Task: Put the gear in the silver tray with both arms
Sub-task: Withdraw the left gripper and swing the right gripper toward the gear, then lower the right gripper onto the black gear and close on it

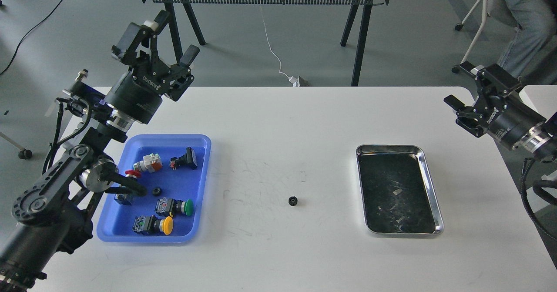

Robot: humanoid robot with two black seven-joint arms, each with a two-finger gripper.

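A small black gear (293, 201) is observed lying on the white table (278, 257), between the blue tray (200, 187) of push buttons and the silver tray (435, 196), apart from both. Farther back, the left gripper (169, 37) and right gripper (461, 87) are held raised, fingers spread, nothing gripped.

1. You have a white table (278, 122), its surface scuffed near the middle.
2. Blue tray (111, 229) sits on your left.
3. Small black gear (293, 201) lies alone at centre.
4. Silver tray (428, 176) rests on your right.
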